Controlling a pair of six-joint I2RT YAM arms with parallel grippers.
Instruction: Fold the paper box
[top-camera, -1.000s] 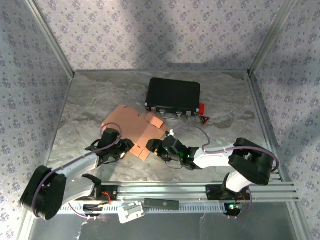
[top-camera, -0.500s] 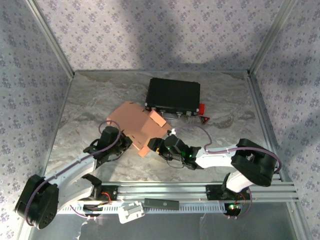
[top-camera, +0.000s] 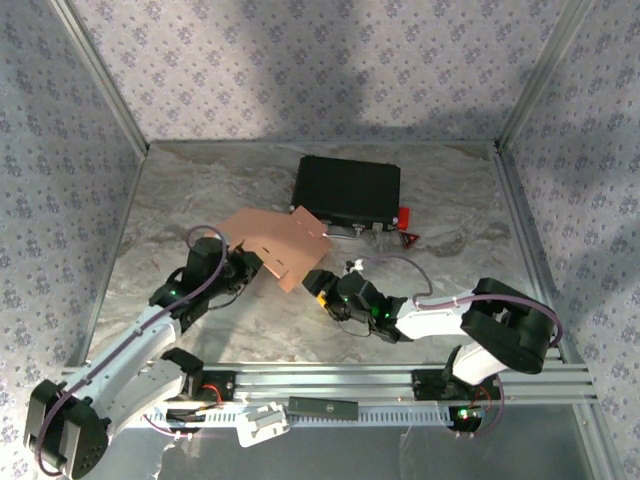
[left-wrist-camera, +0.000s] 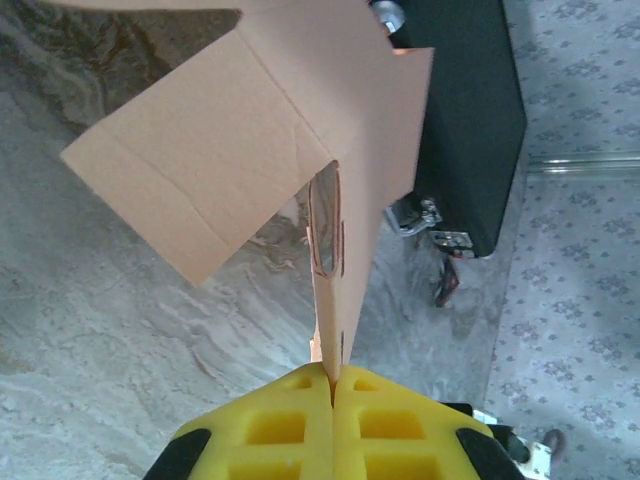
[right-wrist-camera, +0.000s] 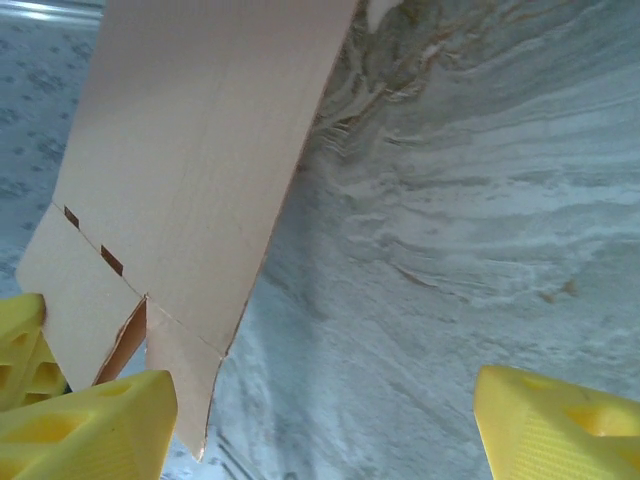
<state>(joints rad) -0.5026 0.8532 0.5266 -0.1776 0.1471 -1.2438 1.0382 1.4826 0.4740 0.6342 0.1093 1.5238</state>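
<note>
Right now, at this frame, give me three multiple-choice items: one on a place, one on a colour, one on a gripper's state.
1. Where does the black case lie relative to the paper box?
A. Between the arm bases. B. Beyond it, toward the far wall. C. On top of it.
2. What colour are the left gripper fingers?
A. Blue. B. White. C. Yellow.
3. How is the left gripper?
A. Shut on the paper box. B. Open above the case. C. Open on the bare table.
Answers: B, the top view has the case behind the box; C, the left wrist view shows yellow fingers; A, they meet on a cardboard edge.
</note>
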